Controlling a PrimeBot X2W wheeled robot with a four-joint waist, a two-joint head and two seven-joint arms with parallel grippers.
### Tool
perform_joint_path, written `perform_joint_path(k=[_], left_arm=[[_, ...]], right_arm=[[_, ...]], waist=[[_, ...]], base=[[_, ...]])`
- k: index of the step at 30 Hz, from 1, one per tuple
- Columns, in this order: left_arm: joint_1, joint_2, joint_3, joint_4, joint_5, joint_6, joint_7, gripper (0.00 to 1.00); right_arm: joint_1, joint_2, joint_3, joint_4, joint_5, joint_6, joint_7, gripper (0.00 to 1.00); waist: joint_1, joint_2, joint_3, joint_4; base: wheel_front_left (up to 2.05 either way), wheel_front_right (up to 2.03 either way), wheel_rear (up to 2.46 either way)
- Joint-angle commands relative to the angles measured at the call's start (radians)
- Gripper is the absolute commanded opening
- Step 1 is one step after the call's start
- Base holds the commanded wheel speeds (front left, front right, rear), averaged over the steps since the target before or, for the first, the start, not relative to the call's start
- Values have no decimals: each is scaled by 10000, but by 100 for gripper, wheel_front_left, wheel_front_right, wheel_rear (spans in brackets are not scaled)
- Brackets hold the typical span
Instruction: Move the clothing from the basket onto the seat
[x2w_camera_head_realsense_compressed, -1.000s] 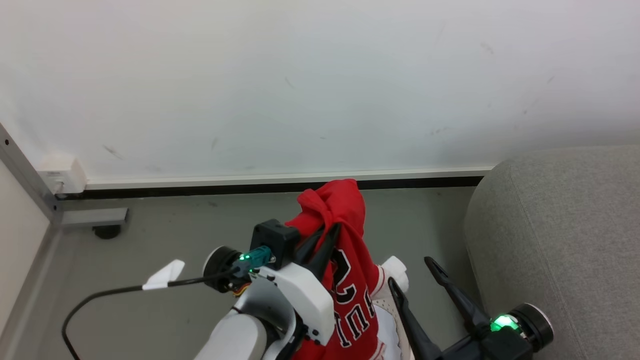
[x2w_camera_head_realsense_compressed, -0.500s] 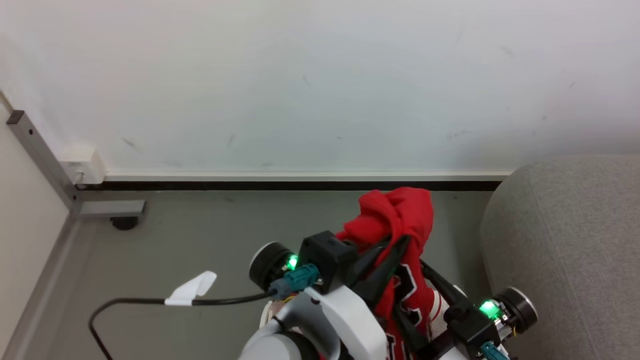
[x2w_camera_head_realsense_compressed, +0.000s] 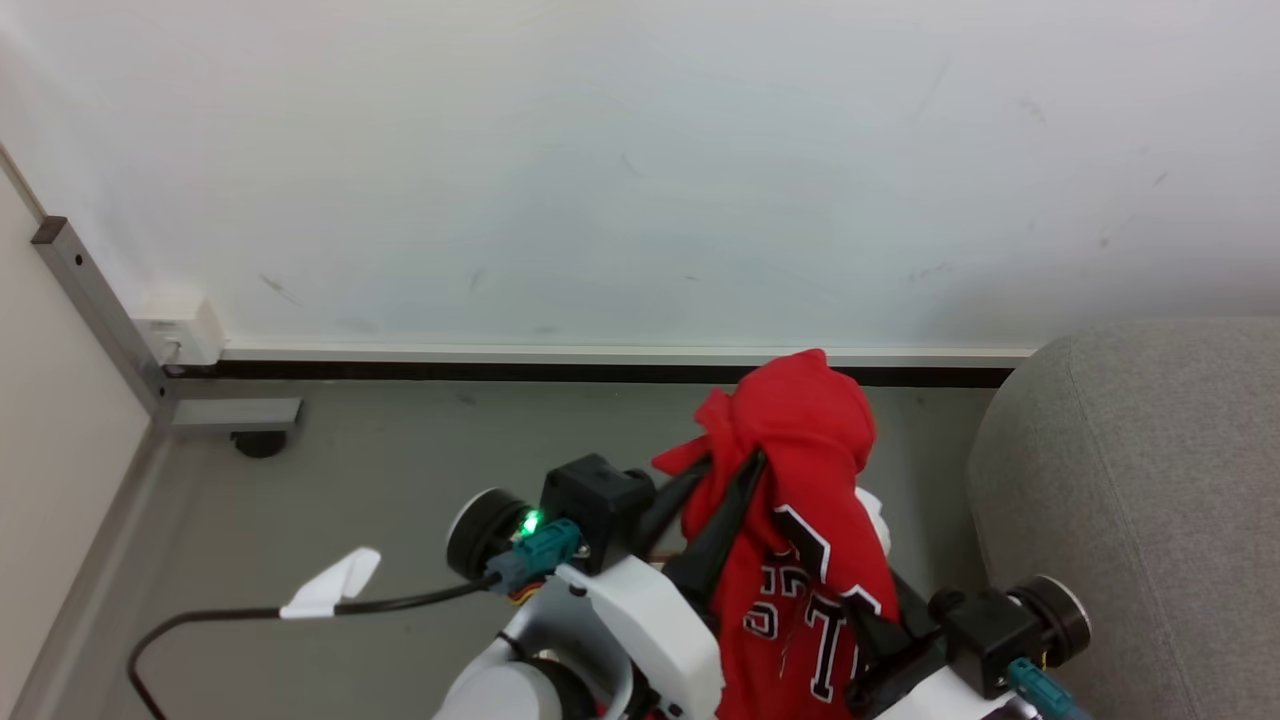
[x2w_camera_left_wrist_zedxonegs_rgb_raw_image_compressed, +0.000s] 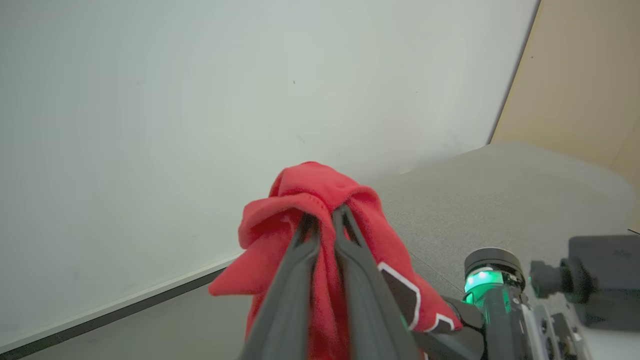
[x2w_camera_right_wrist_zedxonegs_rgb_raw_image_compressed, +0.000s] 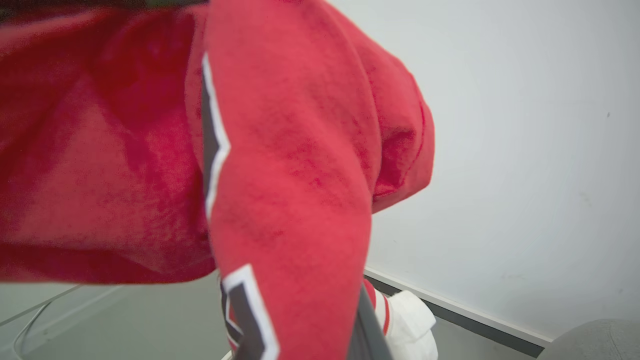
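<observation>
two dark fingers of the left gripper (x2w_camera_head_realsense_compressed: 735, 462) are drawn together on a bunched knot of the clothing (x2w_camera_head_realsense_compressed: 805, 440), a bright red jersey that hangs from them in the air. in the left wrist view the tips of the left gripper (x2w_camera_left_wrist_zedxonegs_rgb_raw_image_compressed: 325, 215) nearly meet, with red cloth pinched between them and folding over the top.

the jersey hangs over the grey floor (x2w_camera_head_realsense_compressed: 380, 480), in front of the wall (x2w_camera_head_realsense_compressed: 600, 180) and near the rounded end of the seat (x2w_camera_head_realsense_compressed: 1150, 500), without touching it. the seat's grey fabric also shows in the left wrist view (x2w_camera_left_wrist_zedxonegs_rgb_raw_image_compressed: 480, 195).

black characters with white outlines run down the lower part of the jersey. folds break them up: a shape like "st" and part of a digit can be made out, but no whole word or number reads. no brand mark is legible.

the right gripper (x2w_camera_head_realsense_compressed: 885, 635) reaches in from the lower right with its fingers buried under the jersey's hem. its jaws are closed, but whether they have caught cloth cannot be told. in the right wrist view red cloth drapes over one dark finger (x2w_camera_right_wrist_zedxonegs_rgb_raw_image_compressed: 367, 330), and a white fold with red stripes (x2w_camera_right_wrist_zedxonegs_rgb_raw_image_compressed: 407, 315) hangs below.

a black cable (x2w_camera_head_realsense_compressed: 200, 620) with a white tag (x2w_camera_head_realsense_compressed: 330, 585) trails from the left wrist across the floor.
</observation>
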Motion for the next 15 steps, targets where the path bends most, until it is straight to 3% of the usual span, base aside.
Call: perform_joint_path(k=[1,15], left_arm=[[177,68,57,136,5,12,-55,100],[314,96,294,1439,-233,138,-913,100]], right_arm=[[-147,-33,-79,-75,143,-21,0,0],[-194,-30,-1438,-711,136,-21,0,0]], waist=[[-1,-1,-4,-20],[-1,-1,30,-345]], base=[[0,0,0],[0,0,0]])
